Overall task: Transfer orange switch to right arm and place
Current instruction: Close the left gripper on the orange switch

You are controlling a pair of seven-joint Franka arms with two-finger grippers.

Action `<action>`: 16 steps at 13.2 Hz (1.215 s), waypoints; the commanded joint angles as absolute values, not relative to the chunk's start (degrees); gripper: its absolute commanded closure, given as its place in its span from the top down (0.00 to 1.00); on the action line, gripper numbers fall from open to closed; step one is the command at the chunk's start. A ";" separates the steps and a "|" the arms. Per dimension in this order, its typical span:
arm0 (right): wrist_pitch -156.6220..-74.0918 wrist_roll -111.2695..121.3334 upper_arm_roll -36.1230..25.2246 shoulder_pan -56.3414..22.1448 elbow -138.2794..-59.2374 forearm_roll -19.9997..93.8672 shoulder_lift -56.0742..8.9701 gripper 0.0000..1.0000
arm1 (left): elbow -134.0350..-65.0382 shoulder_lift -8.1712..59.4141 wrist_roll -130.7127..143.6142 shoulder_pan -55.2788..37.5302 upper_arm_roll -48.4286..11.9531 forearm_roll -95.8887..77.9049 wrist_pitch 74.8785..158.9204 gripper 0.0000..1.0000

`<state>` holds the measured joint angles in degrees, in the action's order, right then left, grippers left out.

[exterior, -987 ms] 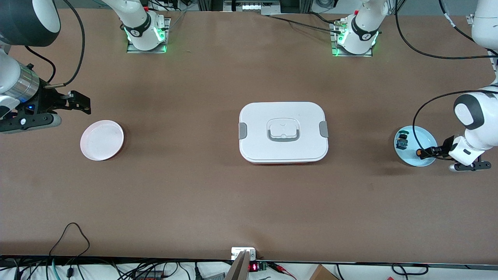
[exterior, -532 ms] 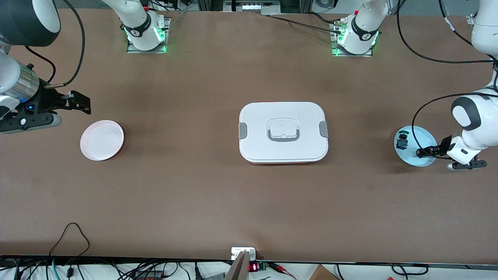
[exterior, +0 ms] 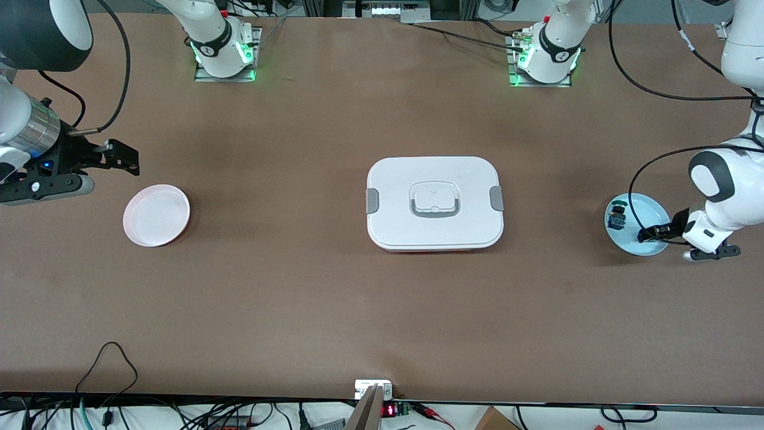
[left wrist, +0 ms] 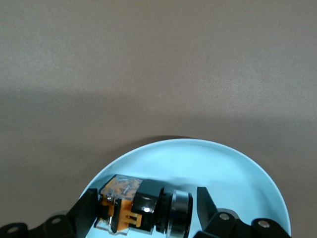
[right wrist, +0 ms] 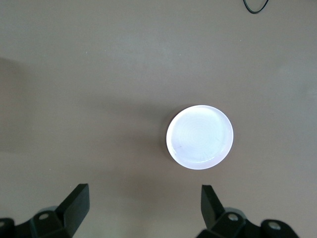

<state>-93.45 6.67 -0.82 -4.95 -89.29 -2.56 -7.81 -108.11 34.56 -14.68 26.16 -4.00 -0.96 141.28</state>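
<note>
The orange switch (left wrist: 143, 210), a black block with an orange clip and a silver ring, lies on its side in the light blue plate (exterior: 649, 208). My left gripper (exterior: 649, 234) is low over that plate, open, with one finger on each side of the switch. In the left wrist view one finger (left wrist: 89, 208) touches the switch's end and a small gap shows at the other. The fingers hide the switch in the front view. My right gripper (exterior: 126, 161) is open and empty, and waits in the air beside the white plate (exterior: 156, 215).
A small blue-and-green part (exterior: 616, 220) lies in the same blue plate (left wrist: 198, 148). A white lidded box (exterior: 434, 203) stands at the table's middle. The white plate also shows in the right wrist view (right wrist: 199, 137), ahead of the open right gripper (right wrist: 143, 208).
My left gripper has sunk lower onto the blue plate and shifted slightly; the orange cap seen earlier between its fingers is now hidden in the front view. The right arm has not moved.
</note>
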 commanded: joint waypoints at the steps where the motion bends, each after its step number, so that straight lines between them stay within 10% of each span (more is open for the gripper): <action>1: -93.25 7.03 -0.79 -5.10 -88.33 -3.34 -8.17 1.00 | -108.02 34.63 -16.87 27.16 -4.83 -2.46 140.54 0.84; 10: -93.25 6.94 -0.79 -5.10 -88.33 -3.25 -8.17 1.00 | -96.09 33.84 -16.52 27.25 -5.01 -2.55 114.39 0.33; 16: -93.34 7.03 -0.79 -5.10 -88.33 -3.25 -8.17 1.00 | -88.25 29.98 -18.90 27.42 -10.09 -2.55 95.75 0.35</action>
